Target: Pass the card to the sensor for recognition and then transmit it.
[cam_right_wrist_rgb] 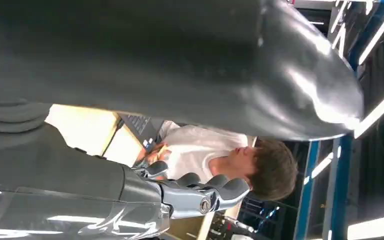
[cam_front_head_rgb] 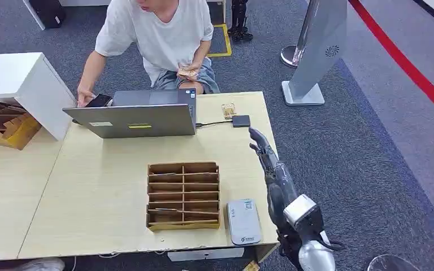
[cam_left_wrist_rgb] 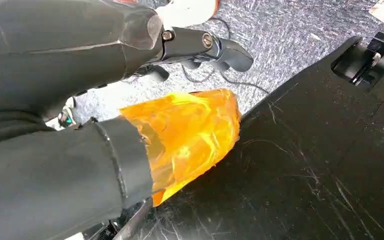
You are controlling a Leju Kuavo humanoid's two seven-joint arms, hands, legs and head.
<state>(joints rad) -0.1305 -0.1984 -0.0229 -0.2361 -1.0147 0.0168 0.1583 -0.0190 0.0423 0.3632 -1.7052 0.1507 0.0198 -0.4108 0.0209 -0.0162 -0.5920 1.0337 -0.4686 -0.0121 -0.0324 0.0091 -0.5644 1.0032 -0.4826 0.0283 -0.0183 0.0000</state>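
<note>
R robot hand (cam_front_head_rgb: 261,148) empty, fingers apart — raised beside table (cam_front_head_rgb: 90,192); L robot hand (cam_left_wrist_rgb: 190,45) empty.

One laptop (cam_front_head_rgb: 141,116), one cardboard divider tray (cam_front_head_rgb: 183,195), one card reader (cam_front_head_rgb: 243,221), one person (cam_front_head_rgb: 158,39); possibly one phone (cam_front_head_rgb: 98,100).

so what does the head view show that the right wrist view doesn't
Only the head view shows the wooden slotted organizer, the white card reader beside it, the small black sensor box cabled to the laptop, and the grey carpet with its red line. Only the right wrist view shows the ceiling lights and blue beams. Both show the right hand with nothing in it, fingers extended, the seated person in a white shirt, the laptop and the light wooden table.
</note>
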